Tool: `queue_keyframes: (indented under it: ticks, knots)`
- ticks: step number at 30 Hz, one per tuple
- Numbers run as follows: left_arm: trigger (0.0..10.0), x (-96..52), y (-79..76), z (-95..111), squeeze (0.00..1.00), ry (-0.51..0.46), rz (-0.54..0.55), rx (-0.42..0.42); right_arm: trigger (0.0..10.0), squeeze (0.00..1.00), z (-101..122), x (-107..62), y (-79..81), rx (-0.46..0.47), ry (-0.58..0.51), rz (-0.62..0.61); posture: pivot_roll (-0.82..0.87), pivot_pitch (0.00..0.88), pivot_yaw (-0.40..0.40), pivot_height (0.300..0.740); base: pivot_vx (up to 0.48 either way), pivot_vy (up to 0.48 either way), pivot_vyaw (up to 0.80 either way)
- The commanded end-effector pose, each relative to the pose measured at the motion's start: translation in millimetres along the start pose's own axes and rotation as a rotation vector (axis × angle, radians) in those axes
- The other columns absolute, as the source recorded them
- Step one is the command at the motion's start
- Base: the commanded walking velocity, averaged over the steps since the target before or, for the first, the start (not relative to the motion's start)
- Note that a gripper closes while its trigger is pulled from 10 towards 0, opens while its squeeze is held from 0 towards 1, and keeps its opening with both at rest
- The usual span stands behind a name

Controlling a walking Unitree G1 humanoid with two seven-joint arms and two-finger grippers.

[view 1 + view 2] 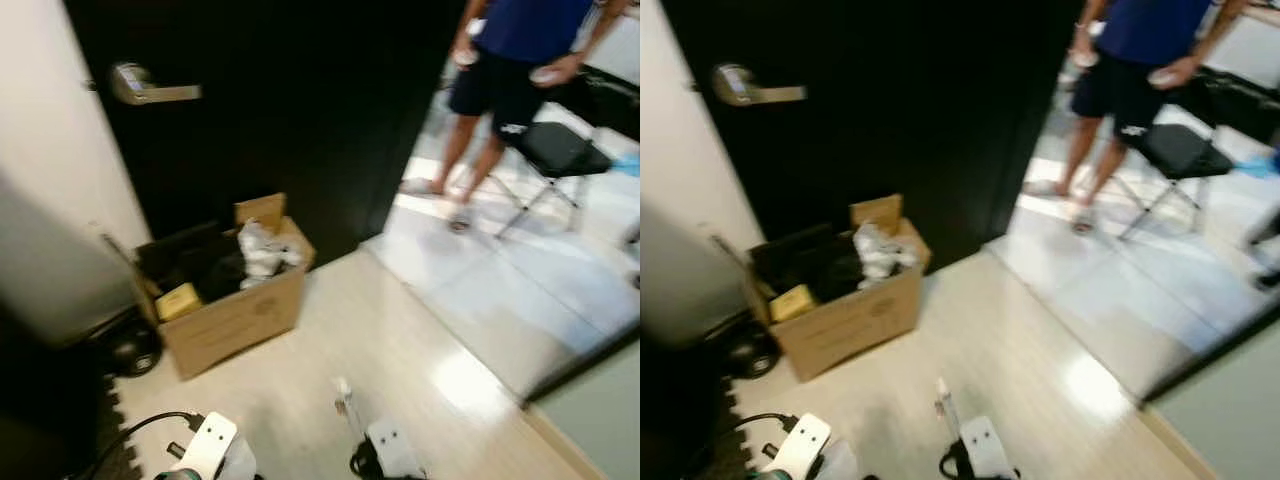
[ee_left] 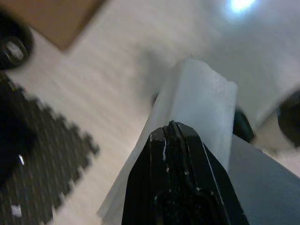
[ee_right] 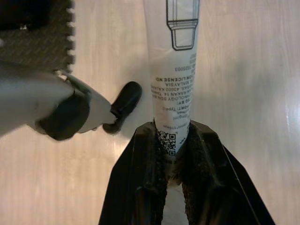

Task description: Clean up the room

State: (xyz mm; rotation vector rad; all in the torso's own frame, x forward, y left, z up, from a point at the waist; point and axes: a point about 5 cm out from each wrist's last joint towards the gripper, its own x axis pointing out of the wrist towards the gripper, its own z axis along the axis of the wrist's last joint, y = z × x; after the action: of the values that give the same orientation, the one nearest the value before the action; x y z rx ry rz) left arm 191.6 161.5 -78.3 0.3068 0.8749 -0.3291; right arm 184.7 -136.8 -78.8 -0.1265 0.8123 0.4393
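White printed tube (image 3: 171, 70) pinched between the right gripper (image 3: 171, 154) fingers, sticking out past the tips over pale wood floor (image 1: 400, 340), low centre of the head views. White tissue-like sheet (image 2: 197, 117) clamped flat in the left gripper (image 2: 172, 133), fingers pressed tight together, down at lower left of the frame. Dark foam mat (image 2: 47, 173) with a jigsaw edge right under that arm, black cable (image 1: 140, 428) snaking across it. Open cardboard box (image 1: 235, 315) stuffed with dark stuff and crumpled white bits, left of centre, sitting just in front of a black door (image 1: 280, 120) with a silver lever handle (image 1: 150, 92) upper left. Decent strip of bare floor running from bottom centre toward the doorway at right, then glossy tiles (image 1: 520, 290). Person (image 1: 510, 70) in blue top and dark shorts standing upper right, folding chair (image 1: 550, 160) just beside. All a bit blurry.
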Motion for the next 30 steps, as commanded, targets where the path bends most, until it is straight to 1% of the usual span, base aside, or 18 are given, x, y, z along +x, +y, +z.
queue_keyframes:
  ticks: [1, 4, 6, 8, 11, 17, 21, 24, 26, 30]
  knots:
    - [10.0, 0.7, -2.0, 1, 0.0, 0.002, -0.005, 0.0, 10.0, 0.0, -3, -1.6, -2.9, 0.009, 0.012, -0.012, 0.07, 0.015, -0.016, 0.74, 0.0, 0.0, 0.8]
    - [10.0, 0.6, -1.4, 2, 0.0, -0.012, 0.001, 0.009, 10.0, 0.0, -1, -1.6, -3.9, 0.013, -0.005, -0.02, 0.07, 0.015, -0.016, 0.74, 0.0, 0.0, 0.8]
    - [10.0, 0.6, -0.3, 5, 0.0, -0.033, 0.008, 0.023, 10.0, 0.0, 3, -2.0, -7.6, 0.033, -0.04, -0.044, 0.07, 0.015, -0.016, 0.74, 0.0, 0.0, 0.0]
    - [10.0, 0.7, 0.5, 8, 0.0, -0.047, 0.009, 0.029, 10.0, 0.0, 4, -2.8, -10.4, 0.058, -0.056, -0.058, 0.07, 0.015, -0.016, 0.74, 0.396, 0.0, 0.0]
    - [10.0, 0.9, 0.9, 9, 0.0, -0.053, 0.009, 0.032, 10.0, 0.0, 3, -3.3, -11.5, 0.072, -0.058, -0.062, 0.07, 0.014, -0.012, 0.74, 0.436, 0.0, 0.0]
    - [10.0, 1.4, 0.8, 12, 0.0, -0.06, 0.007, 0.039, 10.0, 0.0, 3, -3.6, -11.4, 0.074, -0.06, -0.062, 0.07, 0.014, -0.012, 0.74, 0.442, 0.0, 0.0]
    - [10.0, 1.6, 0.3, 13, 0.0, -0.062, 0.004, 0.042, 10.0, 0.0, 2, -3.6, -10.9, 0.072, -0.059, -0.06, 0.06, 0.009, -0.009, 0.74, 0.442, 0.0, 0.0]
    - [10.0, 1.7, -0.2, 13, 0.0, -0.065, 0.003, 0.045, 10.0, 0.0, 1, -3.5, -9.8, 0.052, -0.045, -0.052, 0.06, 0.006, -0.011, 0.74, 0.442, 0.0, 0.0]
    - [10.0, 1.7, -0.6, 13, 0.0, -0.065, 0.004, 0.044, 10.0, 0.0, 0, -3.1, -7.9, 0.014, -0.031, -0.04, 0.07, 0.002, -0.014, 0.74, 0.442, 0.0, 0.62]
    - [10.0, 1.7, -0.8, 13, 0.0, -0.064, 0.005, 0.044, 10.0, 0.0, 0, -2.6, -6.4, -0.004, -0.028, -0.032, 0.07, 0.002, -0.014, 0.74, 0.442, 0.0, 0.8]
